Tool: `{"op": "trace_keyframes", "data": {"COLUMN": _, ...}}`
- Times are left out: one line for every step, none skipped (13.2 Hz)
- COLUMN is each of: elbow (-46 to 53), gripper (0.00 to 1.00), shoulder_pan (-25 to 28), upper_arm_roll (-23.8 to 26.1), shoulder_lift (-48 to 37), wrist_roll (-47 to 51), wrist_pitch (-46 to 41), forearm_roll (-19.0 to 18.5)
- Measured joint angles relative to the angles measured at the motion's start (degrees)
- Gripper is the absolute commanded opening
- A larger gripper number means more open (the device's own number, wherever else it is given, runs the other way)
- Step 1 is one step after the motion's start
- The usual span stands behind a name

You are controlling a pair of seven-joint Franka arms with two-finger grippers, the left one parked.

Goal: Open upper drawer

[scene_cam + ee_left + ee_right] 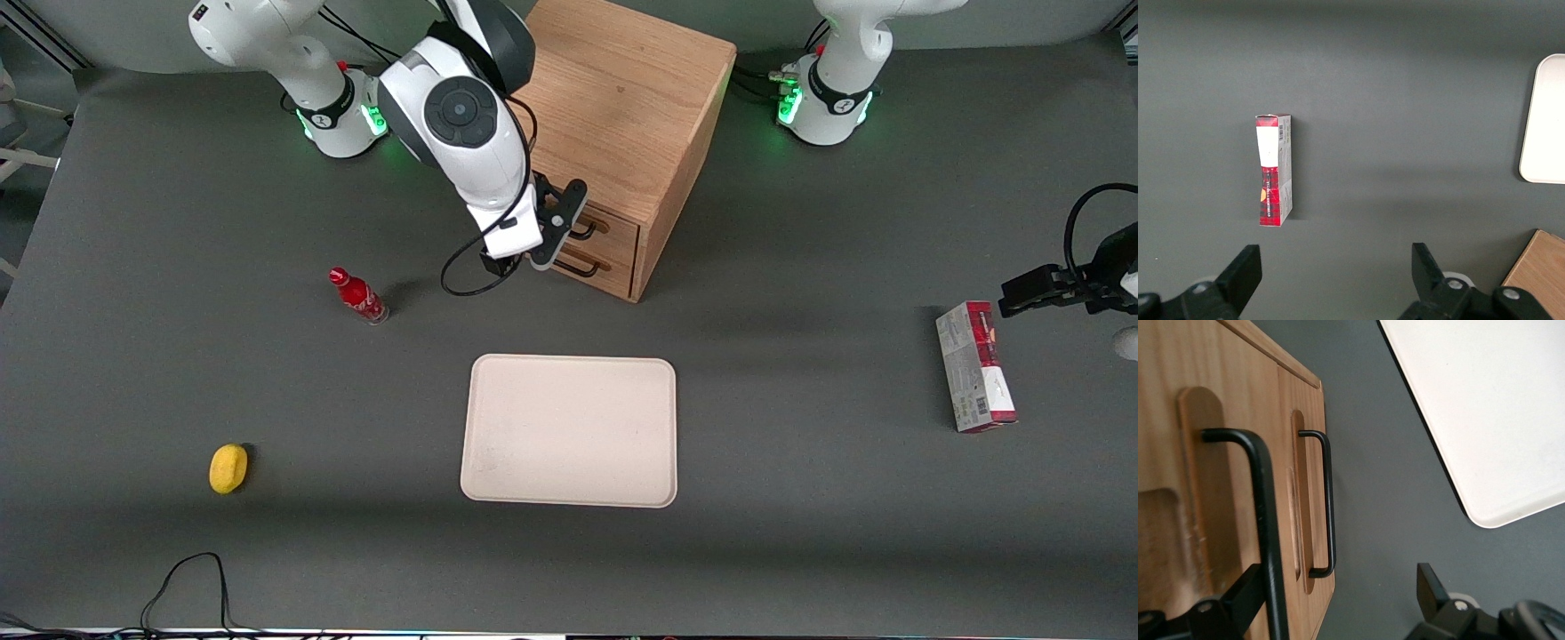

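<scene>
The wooden cube cabinet (622, 107) stands far from the front camera. Its upper drawer (616, 229) has a thin black wire handle (587, 233) and sits flush with the lower drawer (609, 274), so it is closed. My right gripper (559, 226) is open in front of the drawer fronts, at the height of the upper handle. In the right wrist view the upper handle (1263, 513) runs between the jaws of the gripper (1338, 587), close to one finger (1245, 590) and not clamped. The lower drawer's handle (1329, 500) lies closer to the table.
A cream tray (569, 431) lies nearer the front camera than the cabinet and shows in the right wrist view (1485, 407). A red bottle (358, 296) and a yellow object (228, 468) lie toward the working arm's end. A red-and-white box (973, 366) lies toward the parked arm's end.
</scene>
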Motion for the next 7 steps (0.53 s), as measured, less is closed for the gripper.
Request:
{"op": "trace_keyframes", "data": {"elbow": 0.00, "gripper": 1.00, "shoulder_pan": 0.02, "upper_arm_roll": 0.04, "shoulder_lift": 0.55, "wrist_roll": 0.00, "wrist_pitch": 0.36, "forearm_roll": 0.00}}
{"op": "trace_keyframes", "data": {"elbow": 0.00, "gripper": 1.00, "shoulder_pan": 0.05, "upper_arm_roll": 0.07, "shoulder_lift": 0.95, "wrist_roll": 0.00, "wrist_pitch": 0.61, "forearm_roll": 0.00}}
{"op": "trace_keyframes", "data": {"elbow": 0.00, "gripper": 1.00, "shoulder_pan": 0.07, "upper_arm_roll": 0.09, "shoulder_lift": 1.18, "wrist_roll": -0.01, "wrist_pitch": 0.75, "forearm_roll": 0.00}}
{"op": "trace_keyframes", "data": {"elbow": 0.00, "gripper": 1.00, "shoulder_pan": 0.07, "upper_arm_roll": 0.09, "shoulder_lift": 1.20, "wrist_roll": -0.01, "wrist_pitch": 0.76, "forearm_roll": 0.00}}
{"op": "trace_keyframes", "data": {"elbow": 0.01, "gripper": 1.00, "shoulder_pan": 0.07, "upper_arm_roll": 0.09, "shoulder_lift": 1.20, "wrist_roll": -0.01, "wrist_pitch": 0.77, "forearm_roll": 0.00}}
{"op": "trace_keyframes", "data": {"elbow": 0.03, "gripper": 1.00, "shoulder_pan": 0.07, "upper_arm_roll": 0.09, "shoulder_lift": 1.20, "wrist_roll": -0.01, "wrist_pitch": 0.78, "forearm_roll": 0.00}}
{"op": "trace_keyframes", "data": {"elbow": 0.05, "gripper": 1.00, "shoulder_pan": 0.05, "upper_arm_roll": 0.07, "shoulder_lift": 1.20, "wrist_roll": -0.01, "wrist_pitch": 0.78, "forearm_roll": -0.08}}
